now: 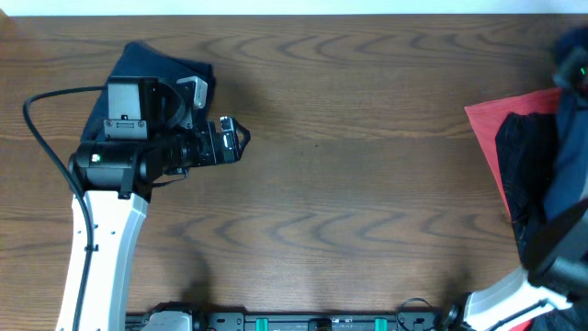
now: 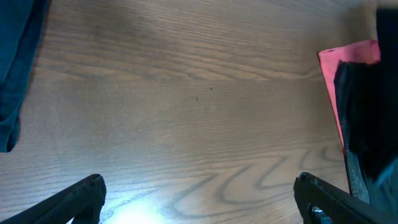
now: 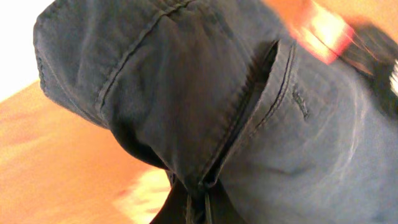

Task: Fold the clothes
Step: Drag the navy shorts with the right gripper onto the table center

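A folded pair of navy shorts lies at the far left, partly under my left arm; its edge shows in the left wrist view. My left gripper is open and empty over bare wood just right of that bundle, fingers wide apart. More dark navy shorts lie at the right edge on a red cloth. My right gripper is shut on navy shorts fabric, which hangs bunched and fills the right wrist view.
The wooden table spans the view. The red cloth and the dark pile show far right in the left wrist view. The right arm covers part of the pile.
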`<action>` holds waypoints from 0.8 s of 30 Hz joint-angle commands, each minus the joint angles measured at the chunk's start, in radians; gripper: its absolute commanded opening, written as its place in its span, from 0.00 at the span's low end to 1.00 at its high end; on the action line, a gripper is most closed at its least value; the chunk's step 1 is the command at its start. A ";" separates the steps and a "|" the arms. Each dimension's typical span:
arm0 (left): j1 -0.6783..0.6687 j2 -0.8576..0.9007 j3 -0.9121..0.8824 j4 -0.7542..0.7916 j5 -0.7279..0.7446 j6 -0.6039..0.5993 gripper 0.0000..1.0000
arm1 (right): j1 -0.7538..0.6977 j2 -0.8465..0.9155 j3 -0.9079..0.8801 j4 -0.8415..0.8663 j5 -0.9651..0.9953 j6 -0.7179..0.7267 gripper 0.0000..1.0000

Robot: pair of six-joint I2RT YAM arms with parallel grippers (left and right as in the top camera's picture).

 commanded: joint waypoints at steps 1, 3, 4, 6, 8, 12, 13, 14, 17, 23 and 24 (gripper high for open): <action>-0.003 -0.002 0.018 0.000 -0.016 -0.005 0.98 | 0.129 -0.041 0.014 -0.031 -0.122 -0.010 0.01; -0.003 -0.002 0.018 0.000 -0.027 -0.005 0.98 | 0.214 -0.042 0.013 -0.058 -0.126 -0.003 0.01; -0.003 -0.005 0.018 0.000 -0.040 -0.005 0.98 | 0.256 -0.038 0.012 -0.072 -0.125 -0.003 0.01; -0.003 -0.013 0.018 0.000 -0.072 -0.005 0.98 | 0.349 -0.024 0.004 -0.095 -0.125 -0.003 0.01; -0.002 -0.024 0.019 0.000 -0.089 -0.005 0.98 | 0.447 -0.003 -0.013 -0.100 -0.125 -0.002 0.01; -0.001 -0.058 0.019 0.000 -0.131 0.003 0.98 | 0.636 0.062 -0.023 -0.121 -0.126 0.009 0.01; -0.001 -0.067 0.019 0.000 -0.141 0.003 0.98 | 0.678 0.078 -0.023 -0.126 -0.126 0.009 0.01; -0.001 -0.077 0.019 0.000 -0.151 0.004 0.98 | 0.733 0.098 -0.023 -0.131 -0.125 0.009 0.01; -0.001 -0.103 0.019 -0.008 -0.185 0.007 0.98 | 0.860 0.134 -0.023 -0.145 -0.116 0.008 0.01; -0.001 -0.135 0.018 -0.042 -0.235 0.014 0.98 | 1.031 0.128 -0.023 -0.155 0.116 -0.017 0.52; -0.002 -0.135 0.018 -0.045 -0.234 0.014 0.98 | 1.034 0.119 -0.022 -0.154 0.161 -0.007 0.63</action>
